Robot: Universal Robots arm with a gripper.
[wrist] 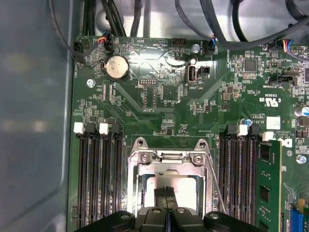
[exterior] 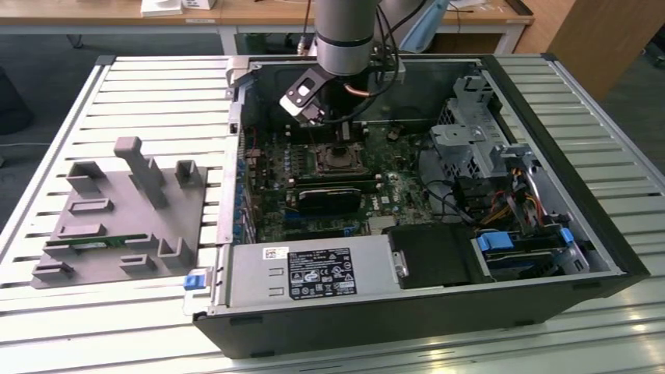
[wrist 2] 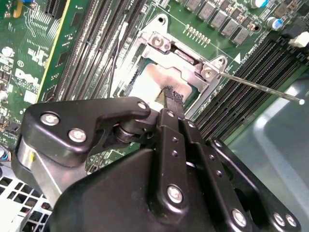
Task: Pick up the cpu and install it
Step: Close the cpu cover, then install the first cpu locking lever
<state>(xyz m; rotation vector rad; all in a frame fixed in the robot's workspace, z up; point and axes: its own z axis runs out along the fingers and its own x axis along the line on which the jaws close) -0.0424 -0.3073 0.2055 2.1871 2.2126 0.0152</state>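
Silver cpu (wrist: 186, 191) lies in its socket (wrist: 166, 156) beneath the claw (wrist: 166, 190), tips pressed together.

Open computer case (exterior: 416, 327) lying on slatted metal table (exterior: 156, 86). Green motherboard (exterior: 272, 204) inside, labelled power supply (exterior: 311, 273) along near wall. Grey moulded fixture (exterior: 114, 226) beside case, toward exterior view's left. Coin battery (wrist: 117, 67) and green memory stick (wrist: 268, 183) on board.

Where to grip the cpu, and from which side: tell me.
Probably by two opposite thin edges, from straight above. The cpu lies flat inside the metal socket frame, pale top up, so no side approach looks open. Whether the frame leaves its edges free cannot be told.
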